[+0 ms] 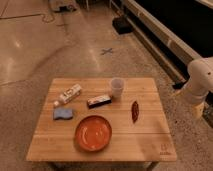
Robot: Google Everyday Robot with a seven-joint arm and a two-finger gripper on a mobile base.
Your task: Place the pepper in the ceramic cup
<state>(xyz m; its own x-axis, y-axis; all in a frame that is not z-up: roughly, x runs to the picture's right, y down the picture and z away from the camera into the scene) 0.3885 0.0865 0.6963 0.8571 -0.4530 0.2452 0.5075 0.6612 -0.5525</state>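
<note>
Nearest the viewer, the front edge of the wooden surface [100, 154] carries a round orange-red plate [93, 133]. Behind it lie a blue sponge [63, 114], a white tube [68, 94] and a dark packet [99, 101]. The pepper [134, 111] lies flat on the right half of the surface, clear of everything else. The ceramic cup [117, 88] stands upright behind and to its left, with the packet just beside its base.

The end effector is in view, open and holding nothing. A white arm segment [200, 80] and the gripper's fingers show at the right edge.

Probable hazards:
- The pepper is slim and lies flat, so a pinch set too high may slide off it, and one set too low may scrape the wood.
- The cup looks light and narrow-based, so a sideways touch on its rim could tip it.
- The pepper may lean on the rim rather than drop in.

Writing: a small dark mark [165, 150] at the near right corner of the surface is illegible, as are the labels on the tube and packet.
</note>
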